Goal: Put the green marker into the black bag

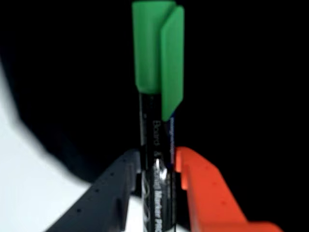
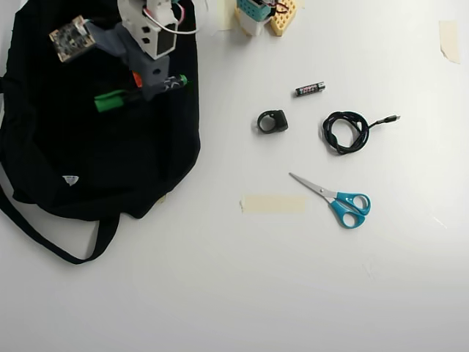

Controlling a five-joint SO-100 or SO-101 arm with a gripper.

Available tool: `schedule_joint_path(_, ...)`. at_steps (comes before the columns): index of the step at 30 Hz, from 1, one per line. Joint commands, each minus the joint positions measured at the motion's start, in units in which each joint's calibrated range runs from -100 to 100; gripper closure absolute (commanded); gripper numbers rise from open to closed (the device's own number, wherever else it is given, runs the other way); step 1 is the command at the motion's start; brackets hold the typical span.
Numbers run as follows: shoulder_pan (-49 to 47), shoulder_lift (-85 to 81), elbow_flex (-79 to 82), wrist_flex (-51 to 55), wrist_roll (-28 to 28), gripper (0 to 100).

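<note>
The green marker (image 1: 158, 121) stands between my gripper's (image 1: 157, 166) black finger (image 1: 113, 186) and orange finger (image 1: 203, 188), which are shut on its dark printed barrel; its green cap points away over black fabric. In the overhead view the marker (image 2: 110, 100) lies crosswise above the black bag (image 2: 88, 161), green cap to the left and small green end to the right, held by the gripper (image 2: 143, 84) over the bag's upper part. The bag's strap (image 2: 44, 238) loops out at lower left.
To the right of the bag on the white table lie a black AAA battery (image 2: 310, 89), a small black ring-shaped object (image 2: 272, 122), a coiled black cable (image 2: 344, 132), blue-handled scissors (image 2: 337, 199) and a strip of tape (image 2: 272, 203).
</note>
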Motion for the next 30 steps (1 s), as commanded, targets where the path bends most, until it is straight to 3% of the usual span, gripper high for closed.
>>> schedule_joint_path(1,4.93,-2.03,-0.28,-0.41,-0.19,98)
schedule_joint_path(8,15.33,-1.79,5.11,-3.59,-1.55,98)
schedule_joint_path(12,19.37,-1.79,13.47,-11.69,-1.24,98)
schedule_joint_path(20,21.09,-1.70,16.52,-21.42,0.97,98)
schedule_joint_path(30,20.79,-1.70,16.61,-22.20,0.97,97)
